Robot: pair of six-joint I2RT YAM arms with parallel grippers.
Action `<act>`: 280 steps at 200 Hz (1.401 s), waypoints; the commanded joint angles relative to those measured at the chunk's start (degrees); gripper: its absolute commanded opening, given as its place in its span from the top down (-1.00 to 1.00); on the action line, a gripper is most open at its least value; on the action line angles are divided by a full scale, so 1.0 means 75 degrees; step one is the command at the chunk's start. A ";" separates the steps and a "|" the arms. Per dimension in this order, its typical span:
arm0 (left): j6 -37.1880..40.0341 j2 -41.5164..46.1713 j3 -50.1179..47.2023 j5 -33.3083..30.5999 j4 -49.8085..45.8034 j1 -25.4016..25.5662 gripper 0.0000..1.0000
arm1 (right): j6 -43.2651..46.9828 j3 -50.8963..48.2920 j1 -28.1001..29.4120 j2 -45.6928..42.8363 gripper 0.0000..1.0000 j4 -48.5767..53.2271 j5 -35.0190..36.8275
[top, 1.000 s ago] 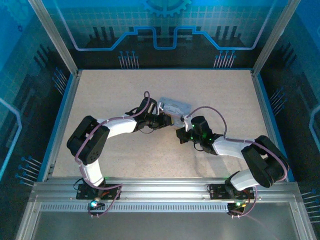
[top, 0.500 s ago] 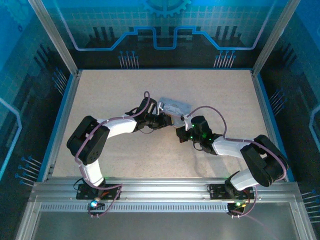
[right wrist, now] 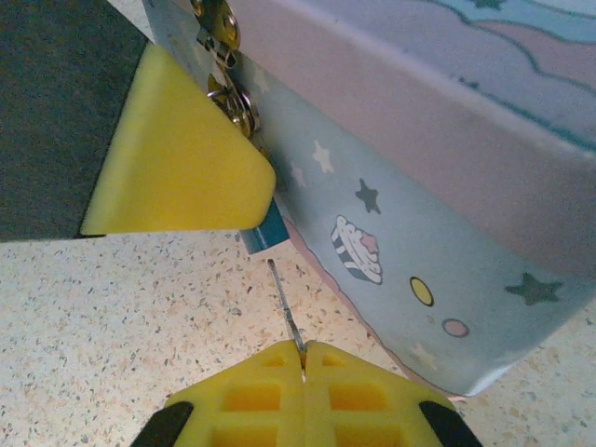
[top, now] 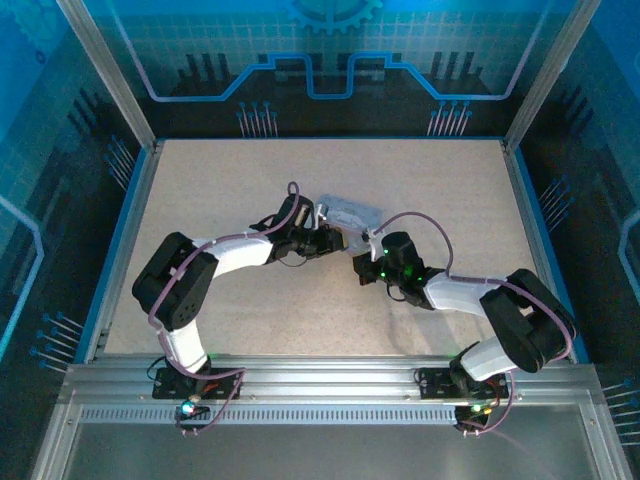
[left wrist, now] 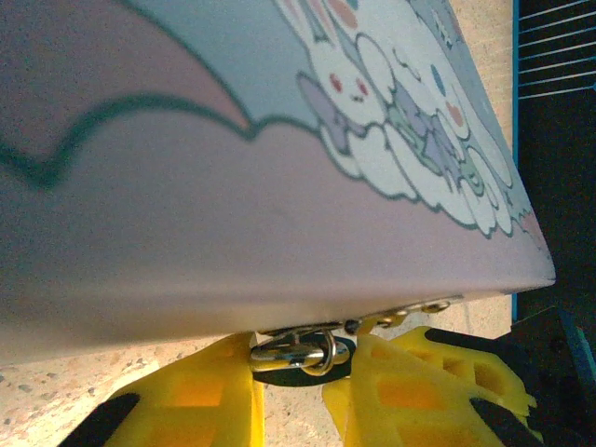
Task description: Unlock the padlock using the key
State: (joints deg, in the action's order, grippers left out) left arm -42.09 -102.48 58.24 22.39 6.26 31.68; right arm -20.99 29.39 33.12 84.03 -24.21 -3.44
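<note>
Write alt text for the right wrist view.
The right gripper, shut on the thin key, points it up at the small blue padlock, the tip just short of it. The left gripper's finger covers most of the padlock, which sits against a cartoon-printed tin on the speckled table.

From the right wrist, the padlock [right wrist: 264,231] is mostly covered by a yellow finger [right wrist: 177,158] of the left gripper [left wrist: 298,372]; only one blue corner shows. The key [right wrist: 284,303] has its head hidden inside the closed right gripper [right wrist: 303,358]. The tin [right wrist: 447,186] is cut by the upper and right edges. From the left wrist the tin fills most of the view. From above, padlock and key are too small to tell.
</note>
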 commanded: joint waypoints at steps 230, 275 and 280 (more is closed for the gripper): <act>-0.0225 0.0486 0.0045 0.0435 0.0173 0.0049 0.55 | -0.0095 -0.0088 0.0026 0.1097 1.00 -0.2448 -0.0154; -0.0203 0.0231 0.0095 0.0411 0.0227 0.0056 0.55 | -0.0224 0.0081 0.0010 0.1252 1.00 -0.2348 -0.0389; -0.0210 0.0192 0.0099 0.0402 0.0251 0.0073 0.55 | -0.0255 0.0046 0.0013 0.1263 1.00 -0.2350 -0.0343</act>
State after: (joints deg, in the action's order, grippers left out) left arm -43.62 -101.91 58.24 21.43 5.45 31.33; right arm -22.46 28.58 33.06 92.33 -40.53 -5.28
